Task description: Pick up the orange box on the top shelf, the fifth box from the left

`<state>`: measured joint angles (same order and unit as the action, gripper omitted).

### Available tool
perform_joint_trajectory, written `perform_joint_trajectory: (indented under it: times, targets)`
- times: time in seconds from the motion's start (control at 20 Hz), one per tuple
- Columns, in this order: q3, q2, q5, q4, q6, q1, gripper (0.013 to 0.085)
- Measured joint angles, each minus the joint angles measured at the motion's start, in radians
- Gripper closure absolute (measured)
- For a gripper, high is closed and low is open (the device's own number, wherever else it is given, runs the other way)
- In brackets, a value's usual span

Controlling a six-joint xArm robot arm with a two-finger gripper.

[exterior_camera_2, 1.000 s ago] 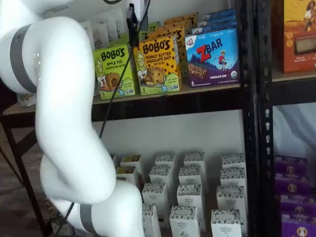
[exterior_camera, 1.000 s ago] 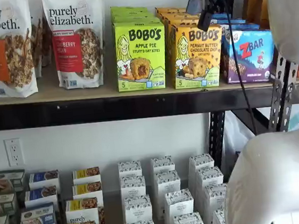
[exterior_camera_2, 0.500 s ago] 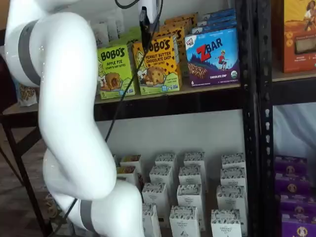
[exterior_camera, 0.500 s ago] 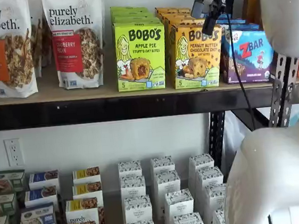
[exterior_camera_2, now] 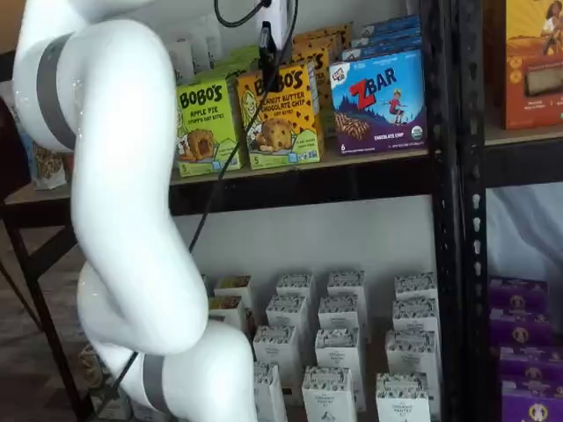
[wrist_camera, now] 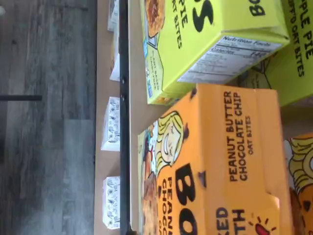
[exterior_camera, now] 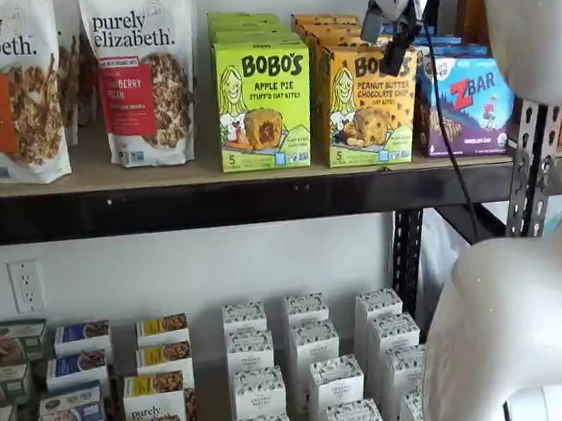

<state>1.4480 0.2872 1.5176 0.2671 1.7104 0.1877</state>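
The orange box stands at the front edge of the top shelf, heading a row of like cartons that runs back toward the wall. In both shelf views it sits between the lime-green Apple Pie box on one side and the blue-purple ZBar box on the other, upright, its printed face turned outward. It also shows in a shelf view with the arm's cable crossing its face.

The gripper hangs in front of the orange box's upper corner on the ZBar side — its white body is at the view's top edge, and the black fingers angle down across the carton's top. In a shelf view the gripper shows as a single dark bar above the box's upper edge. The fingers appear side-on, with no gap to read and no box plainly between them, but they are parted (I cannot tell whether they touch the carton).

The wrist view looks closely onto the orange box — its top panel and the cartoon woman's face fill much of the picture, with the Apple Pie box beside it and the shelf's black front rail running past both. Beyond the rail, small white boxes sit below.
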Motion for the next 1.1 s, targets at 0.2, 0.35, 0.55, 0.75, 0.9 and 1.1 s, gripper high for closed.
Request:
perform_joint_trajectory:
  times: [0.2, 0.35, 0.55, 0.75, 0.9, 1.1]
  targets:
    - [0.003, -0.01, 0.007, -0.026, -0.005, -0.011, 0.013]
    - [0.008, -0.017, 0.022, -0.046, -0.011, -0.02, 0.013]
    - [0.01, -0.022, 0.037, -0.064, -0.019, -0.032, 0.013]
    - [0.01, -0.024, 0.045, -0.075, -0.027, -0.042, 0.013]
    - [0.006, -0.023, 0.043, -0.078, -0.031, -0.046, 0.013]
    - [0.001, -0.022, 0.037, -0.095, -0.036, -0.055, 0.013]
